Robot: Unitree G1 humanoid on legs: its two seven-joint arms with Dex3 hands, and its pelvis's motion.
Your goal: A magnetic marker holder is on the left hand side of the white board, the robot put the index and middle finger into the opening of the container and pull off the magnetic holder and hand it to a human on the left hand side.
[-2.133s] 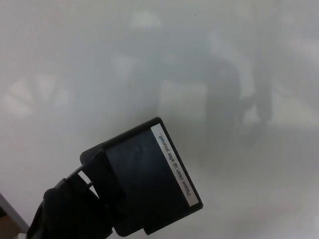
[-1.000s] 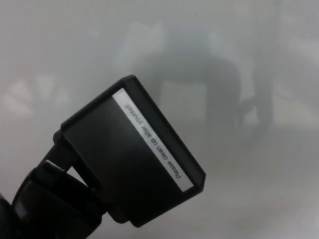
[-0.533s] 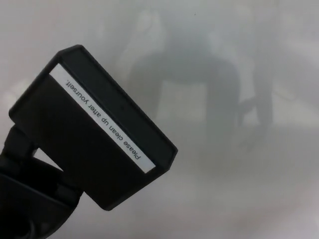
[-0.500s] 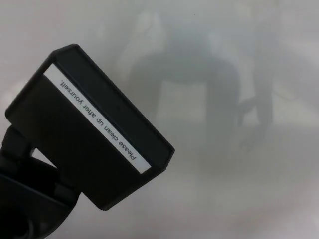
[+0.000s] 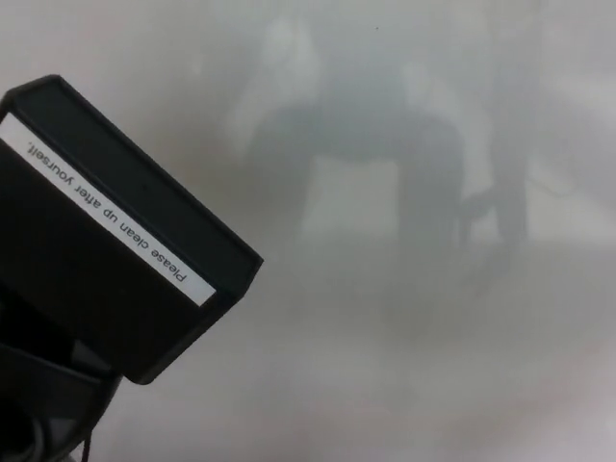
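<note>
Magnetic marker holder: black box, off the whiteboard, tilted, filling the frame from 8 to 10 o'clock. White label strip reads "Please clean up after yourself." Judged rigid plastic, light, smooth-walled, so slippery outside; best hold is fingers hooked inside the opening, which is hidden here. Left hand at 7 o'clock carries the holder from below; finger placement not visible. Right hand not in view.
</note>
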